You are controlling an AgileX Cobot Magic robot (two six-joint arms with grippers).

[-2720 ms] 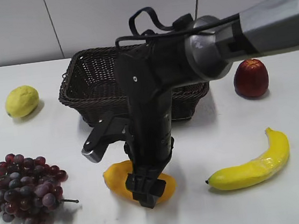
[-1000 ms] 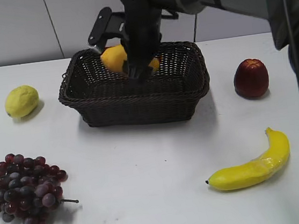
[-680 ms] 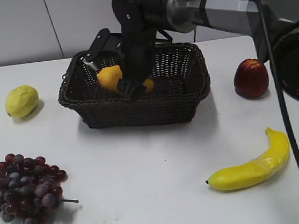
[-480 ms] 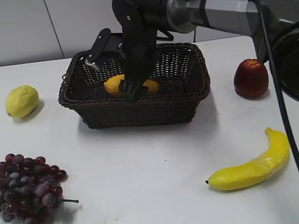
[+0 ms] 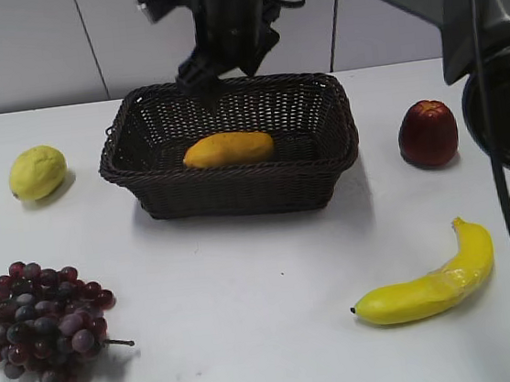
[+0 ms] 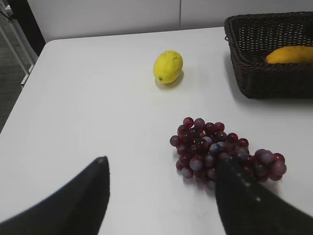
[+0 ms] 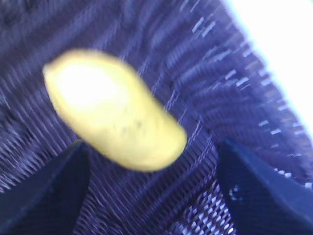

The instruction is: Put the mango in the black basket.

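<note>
The orange-yellow mango lies on the floor of the black basket, free of any gripper. My right gripper is open and empty, raised above the basket's back rim. In the right wrist view the mango lies blurred on the weave of the basket, below the spread jaws of the right gripper. My left gripper is open and empty over the table beside the grapes. The left wrist view also shows the basket with the mango in it, far right.
A lemon lies left of the basket. Purple grapes are at the front left. A banana lies at the front right and a red apple right of the basket. The left wrist view shows the lemon and grapes.
My right gripper carried the mango from the table front into the basket, let it go, and rose up above the back rim. The mango now lies flat in the basket.
</note>
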